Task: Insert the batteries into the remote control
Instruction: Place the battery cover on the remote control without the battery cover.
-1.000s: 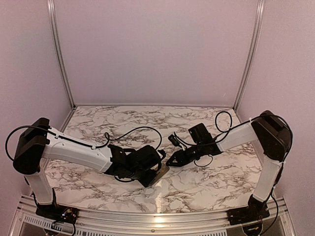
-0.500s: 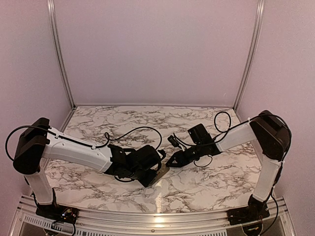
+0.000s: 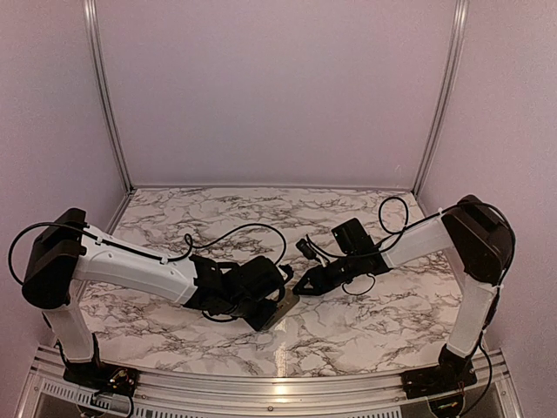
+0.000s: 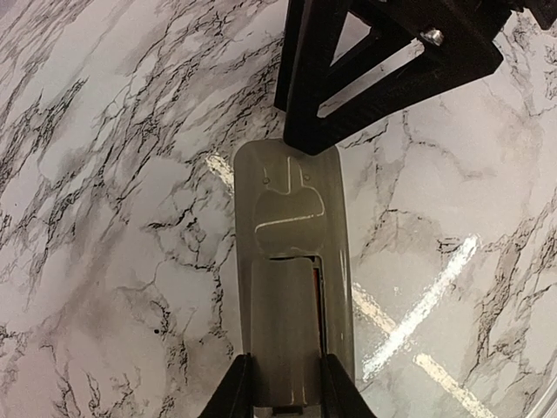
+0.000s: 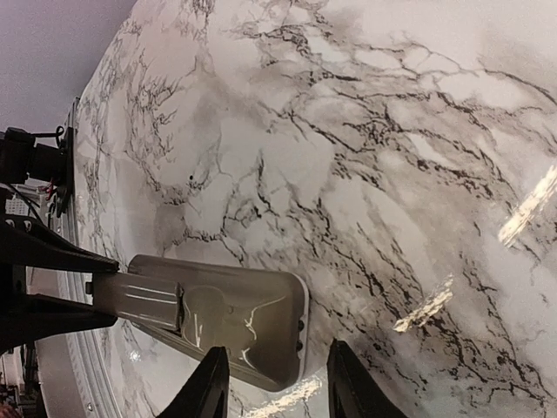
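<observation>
The left claw is clamped on the battery cover of the remote control, one finger on each long side. It holds the cover over the remote, whose grey-beige back faces upward. At the remote's far end, the right claw has its fingers apart, with the rounded end just beyond their tips. Whether they touch it cannot be told.

table: white marble, grey veins | walls: pale lilac | frame posts: aluminium
</observation>
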You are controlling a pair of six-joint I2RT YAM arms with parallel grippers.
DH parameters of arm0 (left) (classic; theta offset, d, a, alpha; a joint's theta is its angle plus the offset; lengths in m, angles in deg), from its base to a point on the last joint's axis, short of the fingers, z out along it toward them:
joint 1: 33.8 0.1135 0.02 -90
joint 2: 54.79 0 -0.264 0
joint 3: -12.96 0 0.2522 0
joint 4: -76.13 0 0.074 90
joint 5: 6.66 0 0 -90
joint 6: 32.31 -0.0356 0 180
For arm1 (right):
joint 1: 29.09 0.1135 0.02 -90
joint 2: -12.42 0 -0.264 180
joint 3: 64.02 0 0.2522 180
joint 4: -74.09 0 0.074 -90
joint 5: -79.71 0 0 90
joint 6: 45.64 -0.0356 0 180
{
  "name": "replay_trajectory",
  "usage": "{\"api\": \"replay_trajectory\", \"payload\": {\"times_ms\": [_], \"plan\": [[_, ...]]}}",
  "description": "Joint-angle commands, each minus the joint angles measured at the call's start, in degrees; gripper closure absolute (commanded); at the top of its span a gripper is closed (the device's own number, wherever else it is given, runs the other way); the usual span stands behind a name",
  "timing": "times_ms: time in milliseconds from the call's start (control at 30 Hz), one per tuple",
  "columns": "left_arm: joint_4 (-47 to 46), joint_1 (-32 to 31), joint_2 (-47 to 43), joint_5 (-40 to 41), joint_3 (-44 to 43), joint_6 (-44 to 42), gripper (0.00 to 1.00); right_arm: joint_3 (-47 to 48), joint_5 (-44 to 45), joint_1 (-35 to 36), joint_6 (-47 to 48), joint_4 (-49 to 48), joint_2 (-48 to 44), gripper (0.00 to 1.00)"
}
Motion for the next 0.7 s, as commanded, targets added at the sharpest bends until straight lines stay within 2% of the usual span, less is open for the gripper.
{"api": "replay_trajectory", "payload": {"times_ms": [0,667], "plan": [[0.62,0.13,-1.91,0.22,-0.69,-0.62,0.86,1.67,-0.21,0.27,0.87,0.8,0.93,0.63],[-0.28,0.13,0.57,-0.91,0.12,-0.93,0.87,1.81,-0.84,0.34,0.87,0.76,1.37,0.63]]}}
